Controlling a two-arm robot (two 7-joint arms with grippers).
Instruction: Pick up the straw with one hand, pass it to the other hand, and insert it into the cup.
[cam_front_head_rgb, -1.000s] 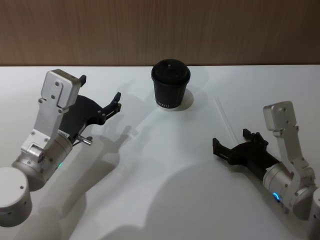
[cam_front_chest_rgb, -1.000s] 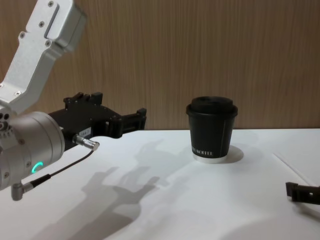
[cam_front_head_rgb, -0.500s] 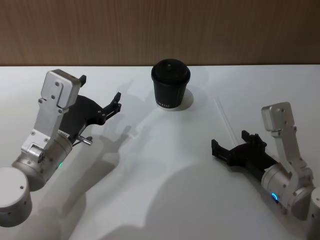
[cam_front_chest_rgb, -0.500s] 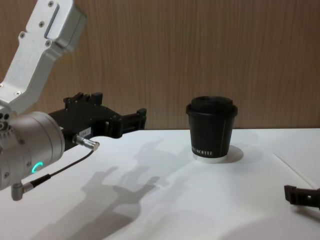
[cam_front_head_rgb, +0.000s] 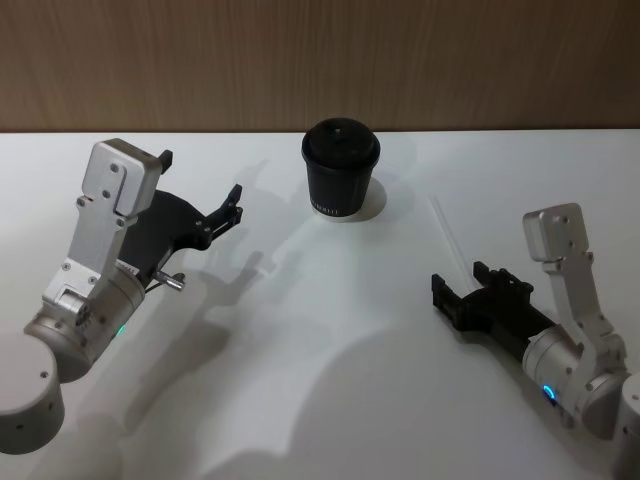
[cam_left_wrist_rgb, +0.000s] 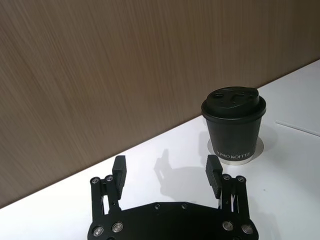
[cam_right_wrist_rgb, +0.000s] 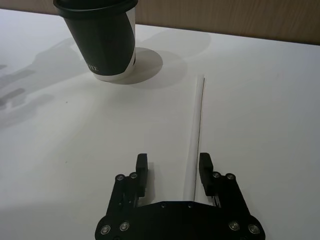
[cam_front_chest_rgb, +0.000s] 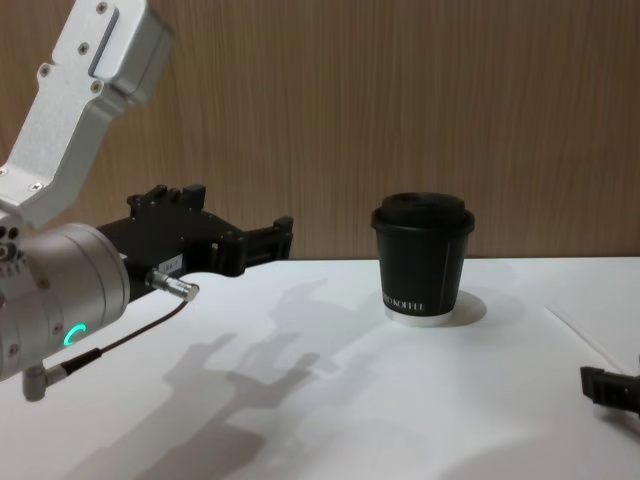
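Your left gripper (cam_front_head_rgb: 200, 178) hovers raised on the left, jaws spread wide. Your right gripper (cam_front_head_rgb: 460, 285) sits low at the near right, jaws apart, pointing far-left.

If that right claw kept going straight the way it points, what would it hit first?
Probably the straw: it lies on the table between the fingers of the open right gripper and runs ahead along its line. Whether the gripper is low enough to touch it is unclear.
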